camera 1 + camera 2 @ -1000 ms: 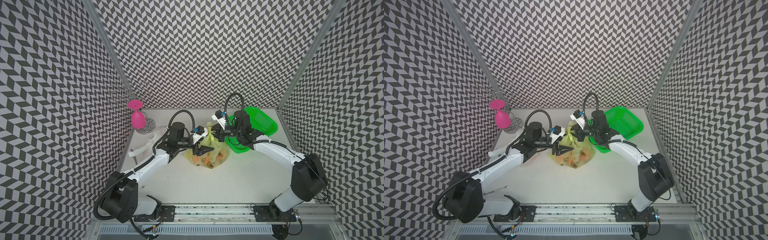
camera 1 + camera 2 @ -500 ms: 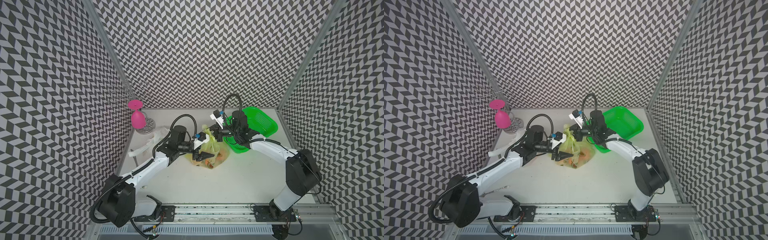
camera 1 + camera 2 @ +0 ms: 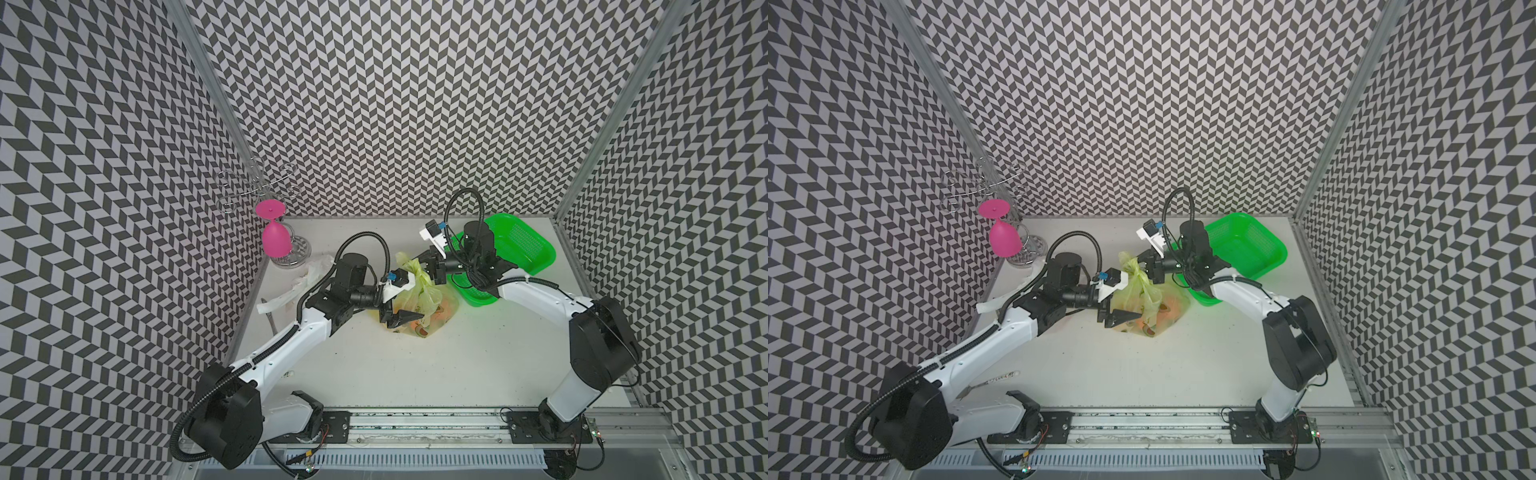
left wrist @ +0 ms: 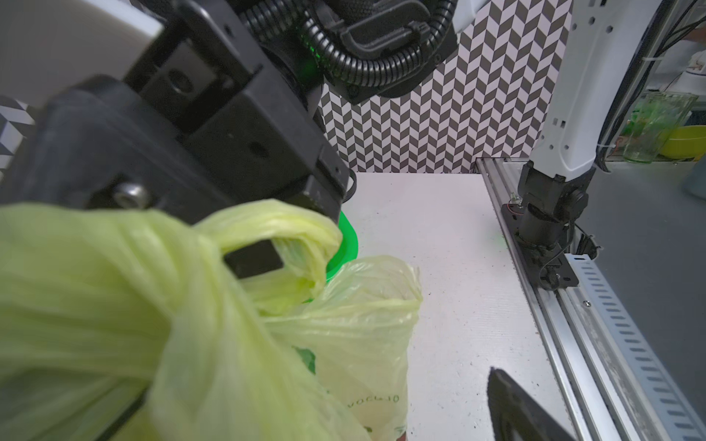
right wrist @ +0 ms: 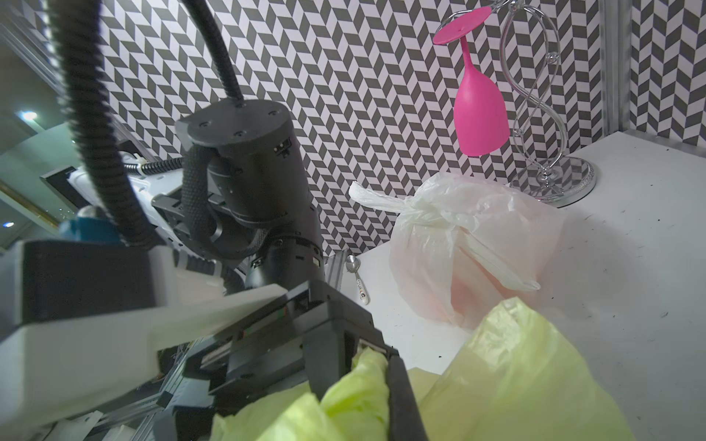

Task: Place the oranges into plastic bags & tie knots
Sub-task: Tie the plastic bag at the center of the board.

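The yellow-green bag (image 3: 432, 305) sits near the middle of the tabletop (image 3: 415, 365). The oranges (image 3: 1169, 309) show as an orange tint through its film. Its handle strip (image 4: 275, 225) is bunched and drawn up into a loose loop. No tightened knot is visible on this bag.

Likely faults:
- Loop collapse. Only one end effector grips the strip, so the half-formed tie may fall open if the free end is not caught.
- Tipping. A sideways pull on the strip may roll the bag and spill fruit through the unclosed mouth.
- Tearing. The film is thin and may stretch or split under a hard pull.
- Collision. The two end effectors work close together over the bag.

The bag lies between the end effectors. The right end effector (image 3: 432, 272), jaws pressed together on the handle strip, is at the bag's top on the back-wall side, just left of the green basket (image 3: 523, 249). The left end effector (image 3: 399, 318), jaws spread and pinching nothing, is low against the bag's opposite flank. The white bag (image 5: 473, 244), already knotted, stands well apart beside the pink glass (image 5: 479, 114).
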You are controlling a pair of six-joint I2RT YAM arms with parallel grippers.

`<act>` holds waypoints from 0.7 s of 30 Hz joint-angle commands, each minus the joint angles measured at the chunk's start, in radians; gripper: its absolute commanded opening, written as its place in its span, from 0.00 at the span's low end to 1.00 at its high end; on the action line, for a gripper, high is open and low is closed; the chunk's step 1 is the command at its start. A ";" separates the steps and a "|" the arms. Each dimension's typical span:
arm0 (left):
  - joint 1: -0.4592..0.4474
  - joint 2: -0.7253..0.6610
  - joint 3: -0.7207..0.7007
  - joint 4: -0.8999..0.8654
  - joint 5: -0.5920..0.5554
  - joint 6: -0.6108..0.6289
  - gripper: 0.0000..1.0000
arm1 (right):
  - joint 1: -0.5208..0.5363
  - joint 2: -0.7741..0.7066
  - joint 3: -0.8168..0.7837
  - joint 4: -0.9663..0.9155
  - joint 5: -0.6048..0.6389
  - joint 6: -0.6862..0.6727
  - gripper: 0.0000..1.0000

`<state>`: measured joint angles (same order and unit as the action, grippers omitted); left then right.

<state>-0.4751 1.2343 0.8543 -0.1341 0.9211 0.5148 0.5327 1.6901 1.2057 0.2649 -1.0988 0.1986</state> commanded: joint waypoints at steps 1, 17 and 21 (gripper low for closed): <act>0.033 -0.037 0.042 -0.125 0.019 0.091 0.85 | 0.001 -0.002 0.024 0.007 -0.033 -0.048 0.00; 0.066 -0.046 0.011 -0.071 0.123 0.041 0.30 | 0.002 -0.007 0.047 -0.028 -0.026 -0.053 0.00; 0.007 0.008 0.007 0.029 0.069 -0.025 0.15 | 0.002 0.000 0.034 0.033 -0.025 0.022 0.00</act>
<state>-0.4408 1.2190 0.8772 -0.2111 1.0023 0.5503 0.5327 1.6901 1.2259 0.2150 -1.1152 0.1688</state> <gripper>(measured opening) 0.162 0.048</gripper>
